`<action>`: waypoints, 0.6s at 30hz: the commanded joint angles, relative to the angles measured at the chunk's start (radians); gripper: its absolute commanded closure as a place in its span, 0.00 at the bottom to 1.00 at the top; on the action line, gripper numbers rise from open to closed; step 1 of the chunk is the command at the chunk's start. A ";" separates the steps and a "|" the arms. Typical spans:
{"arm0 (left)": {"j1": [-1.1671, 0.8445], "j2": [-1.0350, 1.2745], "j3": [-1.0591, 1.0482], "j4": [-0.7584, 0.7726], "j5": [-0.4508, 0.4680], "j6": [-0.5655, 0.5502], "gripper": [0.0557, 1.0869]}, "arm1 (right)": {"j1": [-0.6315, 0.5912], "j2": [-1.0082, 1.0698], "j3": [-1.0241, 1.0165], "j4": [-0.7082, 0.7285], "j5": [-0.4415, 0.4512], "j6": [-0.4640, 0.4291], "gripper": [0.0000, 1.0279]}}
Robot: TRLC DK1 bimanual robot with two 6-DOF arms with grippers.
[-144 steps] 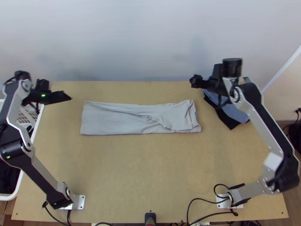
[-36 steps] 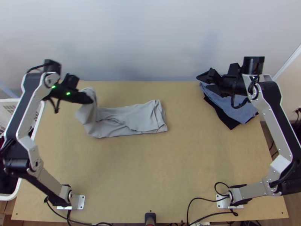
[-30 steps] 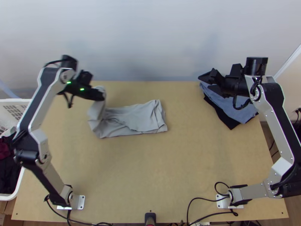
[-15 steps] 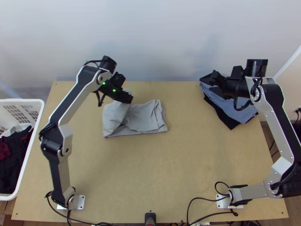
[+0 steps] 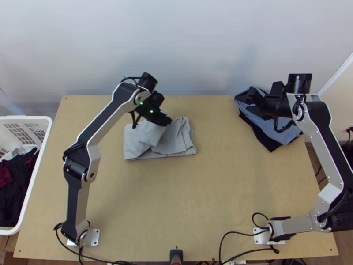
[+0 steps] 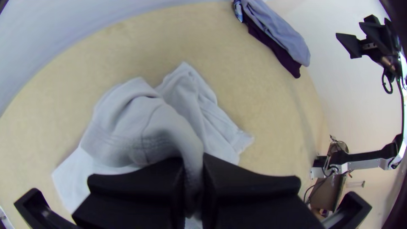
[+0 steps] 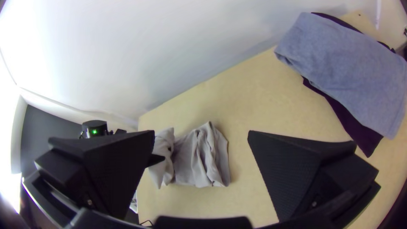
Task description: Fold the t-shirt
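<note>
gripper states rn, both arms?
Left gripper: closed on the grey t-shirt, part of it pinched between the fingers.
Right gripper: open, nothing held.

Matt grey cloth [image 5: 176, 138] on smooth wooden table [image 5: 185, 198]

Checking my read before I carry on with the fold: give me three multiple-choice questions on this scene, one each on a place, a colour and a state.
1. Where is the blue cloth?
A. In the basket
B. By the left arm's base
C. On the dark cloth

2. What colour is the t-shirt held by the left gripper?
A. Light grey
B. Red
C. Green

3. How are the right gripper's fingers?
A. Shut on cloth
B. Apart
C. Pressed together

Key:
1 C: dark edges stick out beneath it.
2 A: pale grey fabric sits between the fingers.
3 B: a wide gap separates them.
</note>
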 commanded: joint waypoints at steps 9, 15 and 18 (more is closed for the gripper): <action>-0.092 0.072 0.038 0.088 -0.005 -0.062 0.96 | -0.006 -0.010 -0.088 0.033 -0.006 -0.017 0.03; -0.140 0.089 0.046 0.227 0.024 -0.131 0.12 | 0.014 -0.009 -0.162 0.063 -0.006 -0.017 0.03; -0.144 0.082 0.046 0.325 0.027 -0.168 0.04 | 0.031 -0.010 -0.205 0.079 -0.006 -0.018 0.03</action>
